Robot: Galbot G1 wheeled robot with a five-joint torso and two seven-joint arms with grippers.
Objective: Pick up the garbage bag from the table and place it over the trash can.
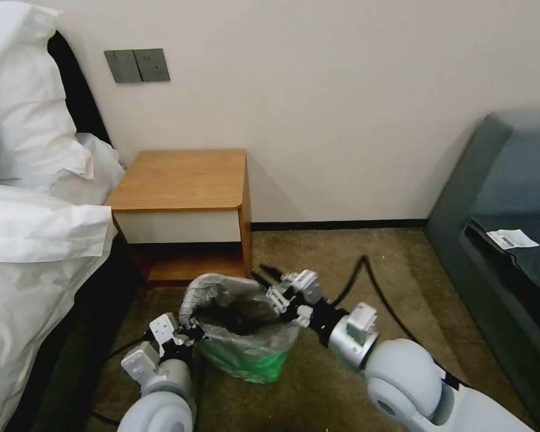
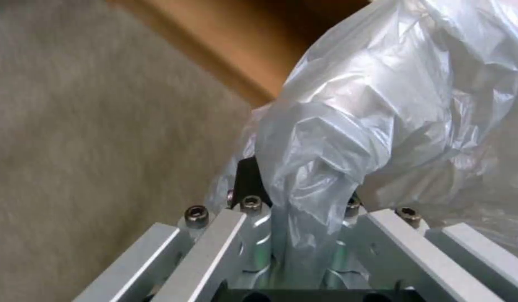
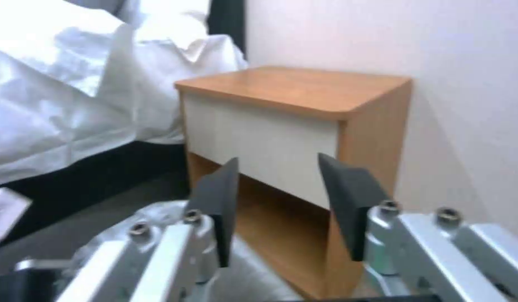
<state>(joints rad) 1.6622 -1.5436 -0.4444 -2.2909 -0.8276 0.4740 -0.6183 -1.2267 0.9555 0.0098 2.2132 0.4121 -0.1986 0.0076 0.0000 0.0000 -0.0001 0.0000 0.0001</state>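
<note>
**Grey plastic over the bin, left claw pinching one edge**

White bedding (image 1: 30, 198) fills your 9 o'clock side in the head view, hanging down beside the table (image 1: 183, 180), whose orange-brown top is bare and sits at about 11 o'clock from the bin. Moving rightward along the floor, you find the left gripper (image 1: 186, 336) low at 7 o'clock of the trash can (image 1: 246, 360), clamped on a gathered fold of the garbage bag (image 1: 222, 294). Your left wrist view confirms it: the crinkled film (image 2: 348, 126) runs down between the closed fingers (image 2: 249, 180), which squeeze it tight.

The bag itself is draped over the mouth of the can, its grey rim standing up in a loose hoop at the 11 o'clock side, with the pale green wall showing through below. The can stands on the carpet just in front of the table's open lower shelf.

Further right, the right gripper (image 1: 282, 294) hovers at the bag's 2 o'clock edge. In its wrist view the dark pads (image 3: 348, 197) stand apart with nothing between them, and the table (image 3: 304, 92) lies beyond.

At your far right, 3 o'clock, sits a grey sofa (image 1: 504, 198).
</note>
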